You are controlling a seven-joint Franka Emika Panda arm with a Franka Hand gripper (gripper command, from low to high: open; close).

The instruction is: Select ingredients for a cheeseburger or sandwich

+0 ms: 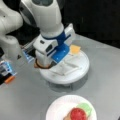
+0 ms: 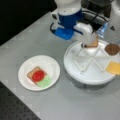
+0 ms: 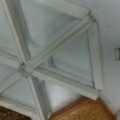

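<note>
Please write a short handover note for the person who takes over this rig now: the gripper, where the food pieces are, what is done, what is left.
Gripper: low over the divided white round tray, at the tan-brown toast square in a rim compartment.
Paper plate: one toast slice with the red disc on it and the green disc partly beside it.
Tray: the dark brown round patty and the yellow-orange cheese square lie in their compartments.
Done: bottom toast, green, red.
Left: no top toast on the stack yet.
</note>
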